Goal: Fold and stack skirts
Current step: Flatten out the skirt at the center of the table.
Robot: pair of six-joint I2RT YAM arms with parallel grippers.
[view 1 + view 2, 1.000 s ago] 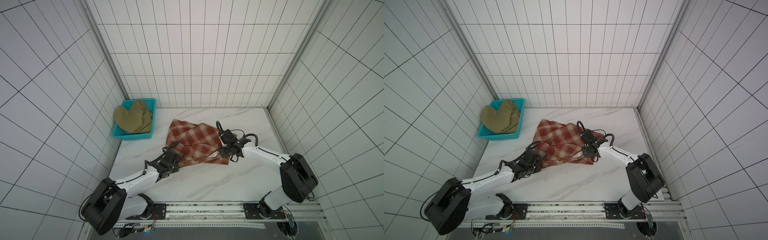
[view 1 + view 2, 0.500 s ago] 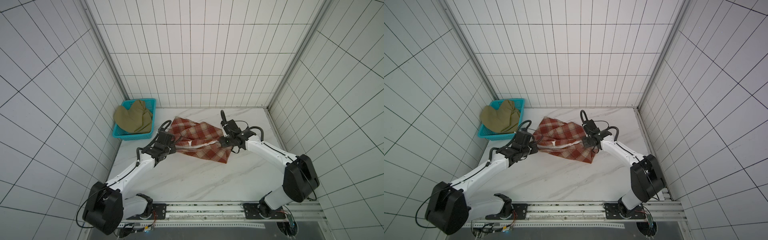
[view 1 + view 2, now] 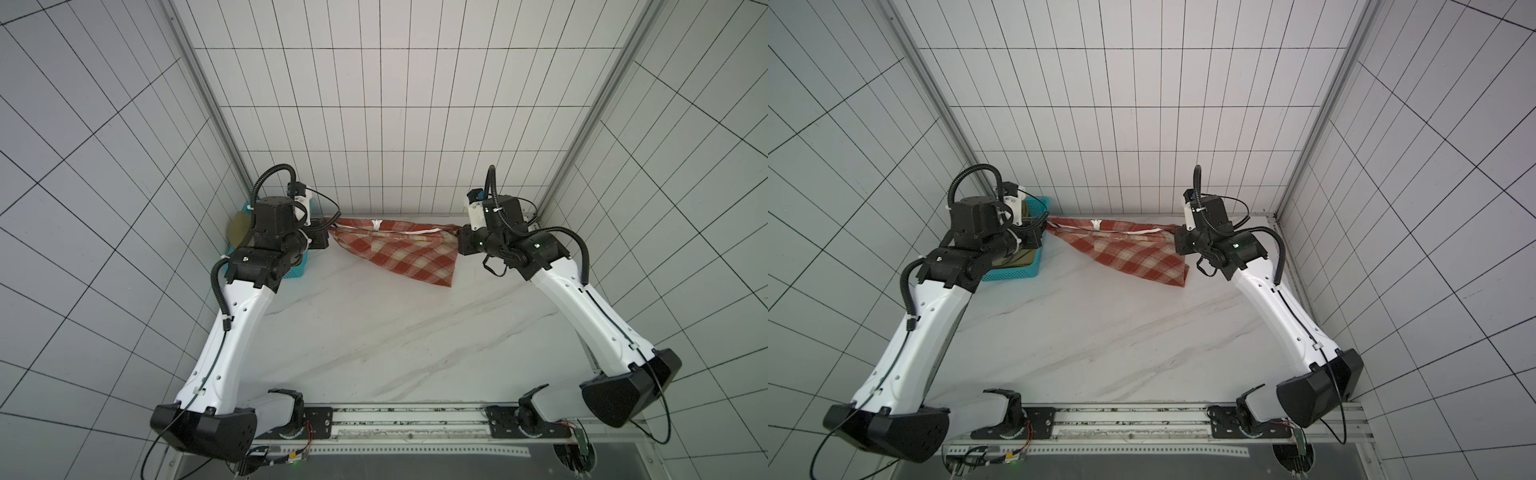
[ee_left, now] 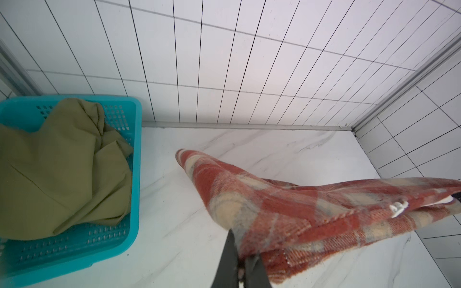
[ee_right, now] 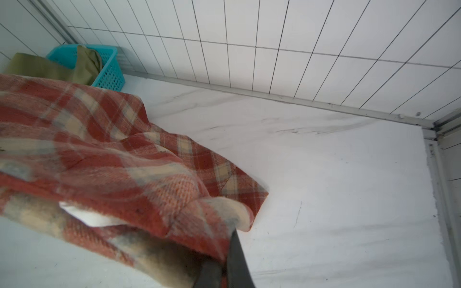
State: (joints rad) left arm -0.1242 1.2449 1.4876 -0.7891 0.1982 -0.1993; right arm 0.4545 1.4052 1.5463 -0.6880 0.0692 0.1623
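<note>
The rust-red and cream plaid skirt (image 3: pixel 399 251) (image 3: pixel 1129 253) hangs stretched between my two grippers over the back of the table, white waistband lining along its top edge. My left gripper (image 3: pixel 329 226) (image 4: pixel 240 264) is shut on one end of the waistband. My right gripper (image 3: pixel 458 235) (image 5: pixel 224 269) is shut on the other end. The plaid skirt's (image 5: pixel 112 159) lower corner sags down to the tabletop on the right. The olive-khaki skirt (image 4: pixel 62 169) (image 5: pixel 84 64) lies crumpled in the teal basket (image 4: pixel 136 174), mostly hidden behind my left arm in both top views.
The teal basket (image 3: pixel 1017 274) stands in the back left corner against the tiled wall. Tiled walls close in the marble table (image 3: pixel 395 345) at the back and both sides. A metal rail (image 3: pixel 407 419) carrying both arm bases runs along the front edge.
Both grippers closed on the plaid skirt, then rose and drew apart toward the back, lifting it off the table and pulling its waistband taut.
</note>
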